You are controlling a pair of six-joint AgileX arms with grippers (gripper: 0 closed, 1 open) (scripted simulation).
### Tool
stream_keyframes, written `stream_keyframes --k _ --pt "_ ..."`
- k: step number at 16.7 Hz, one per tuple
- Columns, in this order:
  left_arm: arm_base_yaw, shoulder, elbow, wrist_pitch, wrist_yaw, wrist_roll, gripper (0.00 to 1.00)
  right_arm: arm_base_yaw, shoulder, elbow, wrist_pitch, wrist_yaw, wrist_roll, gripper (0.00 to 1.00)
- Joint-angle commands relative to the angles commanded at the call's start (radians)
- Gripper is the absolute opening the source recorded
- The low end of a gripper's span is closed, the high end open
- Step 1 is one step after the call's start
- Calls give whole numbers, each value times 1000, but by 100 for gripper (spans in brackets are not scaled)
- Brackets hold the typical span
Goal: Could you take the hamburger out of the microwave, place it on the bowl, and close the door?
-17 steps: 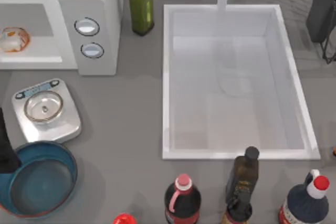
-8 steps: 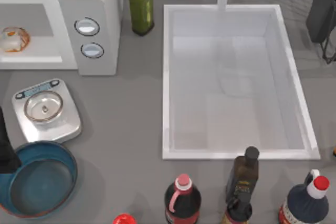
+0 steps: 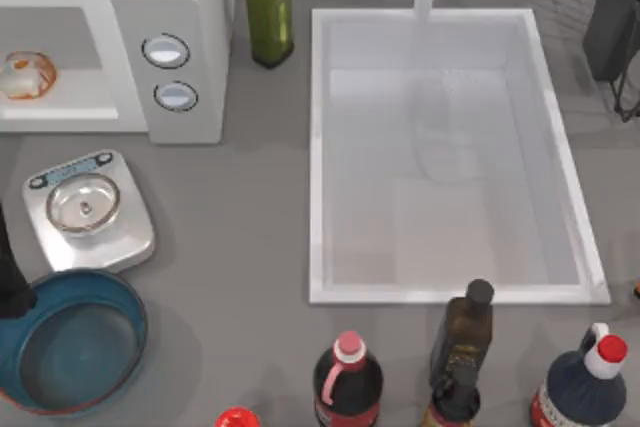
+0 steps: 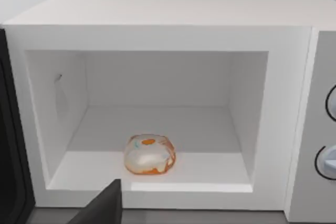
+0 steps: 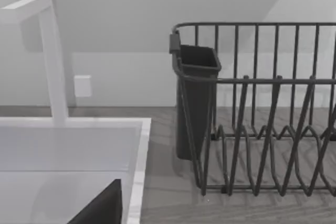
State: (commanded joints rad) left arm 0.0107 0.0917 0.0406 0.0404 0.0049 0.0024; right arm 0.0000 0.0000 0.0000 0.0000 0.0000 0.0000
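The white microwave stands at the table's far left with its cavity open. The hamburger, a cream lump with orange patches, lies on the cavity floor near the front; the left wrist view faces it, hamburger inside the microwave. A dark strip beside the cavity is the swung-open door. The teal-blue bowl sits empty at the near left. My left arm is at the left edge over the bowl's rim, and a dark part of my left gripper shows in front of the microwave.
A silver scale sits between microwave and bowl. A green bottle stands beside the microwave. A white sink fills the middle, and several bottles line the near edge. The dark dish rack stands far right, seen past my right gripper.
My left arm has drawn slightly back along the left edge, uncovering a little more of the bowl's rim. The hamburger and bowl have not moved.
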Motion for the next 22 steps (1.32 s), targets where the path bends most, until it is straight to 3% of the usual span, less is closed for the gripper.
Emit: stream_keyframes --k 7,22 --pt "50 478 212 212 27 13 100 0 0 0 0 0 0 100" --pt "157 1944 841 868 122 53 100 0 0 0 0 0 0 100"
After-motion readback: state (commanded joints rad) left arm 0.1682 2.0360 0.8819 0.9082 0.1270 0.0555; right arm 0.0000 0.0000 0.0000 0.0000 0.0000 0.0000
